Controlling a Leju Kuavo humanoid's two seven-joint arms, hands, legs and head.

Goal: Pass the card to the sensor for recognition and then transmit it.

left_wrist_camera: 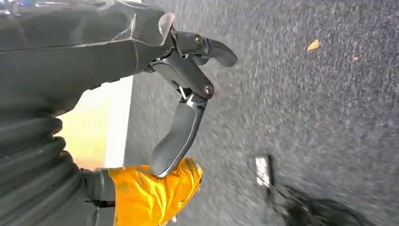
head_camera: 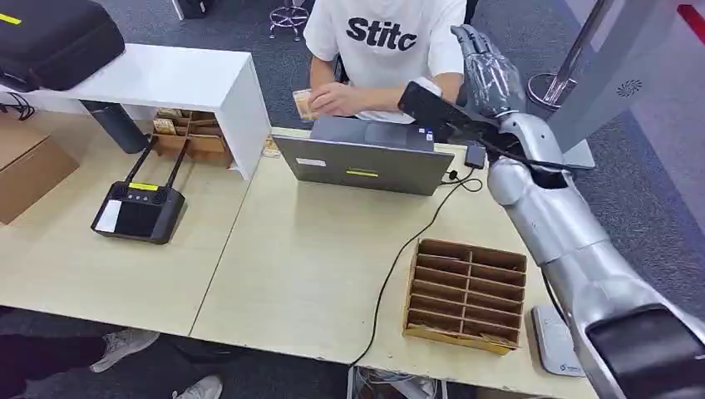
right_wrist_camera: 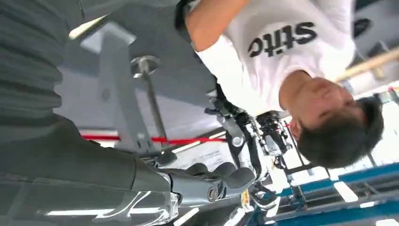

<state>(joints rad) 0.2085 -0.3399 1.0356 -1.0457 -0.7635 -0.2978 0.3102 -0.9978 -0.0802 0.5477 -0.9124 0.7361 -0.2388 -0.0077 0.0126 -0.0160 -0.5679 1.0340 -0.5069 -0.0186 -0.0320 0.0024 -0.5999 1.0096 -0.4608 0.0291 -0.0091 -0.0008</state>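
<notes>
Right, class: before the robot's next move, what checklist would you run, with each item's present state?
1. Right hand raised near the person: ok.
2. Card in the right hand: not ok, none visible in it.
3. Cards within the person's hand: ok, held by the laptop.
4. Left hand free: ok, fingers apart above the floor.
5. Sensor located: cannot tell which device it is.
</notes>
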